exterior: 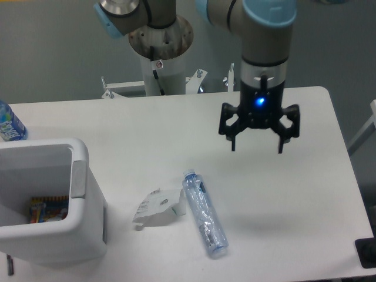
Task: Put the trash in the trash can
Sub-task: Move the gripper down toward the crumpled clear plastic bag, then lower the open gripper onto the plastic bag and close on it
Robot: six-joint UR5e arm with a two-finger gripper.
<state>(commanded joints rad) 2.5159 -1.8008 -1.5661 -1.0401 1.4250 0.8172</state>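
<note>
Gripper [257, 144] hangs above the table [305, 194], jaws spread wide, holding nothing. Clear plastic bottle [205, 214] lies on the table nearer and to the left, well apart from it. Crumpled paper wrapper [157, 207] touches the bottle's left side. Trash can [79, 194] stands at near left, something colourful inside.

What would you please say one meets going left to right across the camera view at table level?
Blue-label bottle → bin → wrapper → clear bottle → claw, open above the table.
</note>
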